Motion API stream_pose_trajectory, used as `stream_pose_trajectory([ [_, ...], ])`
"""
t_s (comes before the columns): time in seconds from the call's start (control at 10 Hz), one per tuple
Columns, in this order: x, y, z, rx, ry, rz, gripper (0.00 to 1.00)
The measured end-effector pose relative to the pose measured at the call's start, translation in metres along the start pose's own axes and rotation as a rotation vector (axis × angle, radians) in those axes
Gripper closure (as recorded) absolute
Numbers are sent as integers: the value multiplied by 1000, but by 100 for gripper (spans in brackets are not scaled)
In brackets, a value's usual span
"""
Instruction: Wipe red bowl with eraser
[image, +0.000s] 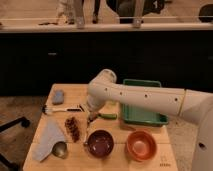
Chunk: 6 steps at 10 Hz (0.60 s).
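Hand hangs low over the middle of the wooden table, its fingers shut and holding nothing that can be made out — just at twelve o'clock from the dark maroon bowl. At three o'clock from that bowl sits the red bowl. At the hand's nine o'clock lies the eraser, with a black-handled brush just in front of it — a green tray lies at two o'clock.

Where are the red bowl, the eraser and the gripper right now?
red bowl (141, 145), camera view, on its glossy orange inside.
eraser (73, 128), camera view, on the middle of the dark block's top.
gripper (90, 120), camera view, at its shut fingertips, above the table between the eraser and the maroon bowl.
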<state>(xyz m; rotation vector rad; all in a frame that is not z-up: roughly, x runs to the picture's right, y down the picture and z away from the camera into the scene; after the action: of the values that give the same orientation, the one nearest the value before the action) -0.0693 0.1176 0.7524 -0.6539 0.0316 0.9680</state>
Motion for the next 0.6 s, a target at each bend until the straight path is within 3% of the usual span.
stream_pose_trajectory([
  [0.6,0,0,0,0,0,0,100],
])
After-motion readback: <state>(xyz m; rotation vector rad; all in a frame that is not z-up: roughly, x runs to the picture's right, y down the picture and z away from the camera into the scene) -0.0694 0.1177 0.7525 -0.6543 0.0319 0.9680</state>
